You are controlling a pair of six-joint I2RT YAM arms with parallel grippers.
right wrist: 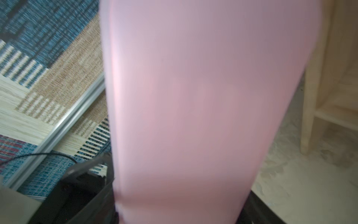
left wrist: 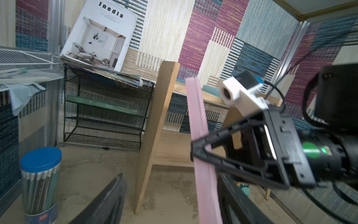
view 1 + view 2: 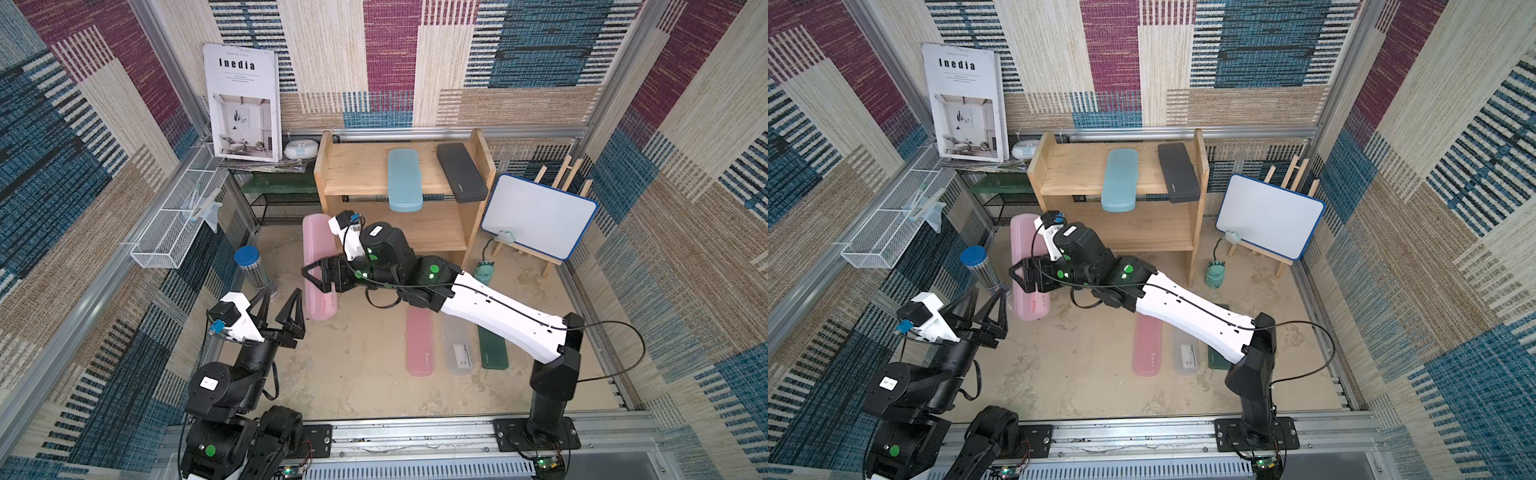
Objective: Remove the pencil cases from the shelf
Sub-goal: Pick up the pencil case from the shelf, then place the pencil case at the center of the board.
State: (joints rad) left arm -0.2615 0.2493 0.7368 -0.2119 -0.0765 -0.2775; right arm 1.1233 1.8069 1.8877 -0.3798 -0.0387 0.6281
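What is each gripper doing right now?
Left gripper: open, holding nothing.
Right gripper: closed on a pink pencil case.

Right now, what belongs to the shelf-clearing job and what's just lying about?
Job: wooden shelf; light blue case and black case on its top tier; pink case in right gripper; second pink case, frosted clear case, dark green case, already off.
Lying about: Inedia magazine, pencil tub, whiteboard, white wire basket, black mesh rack.
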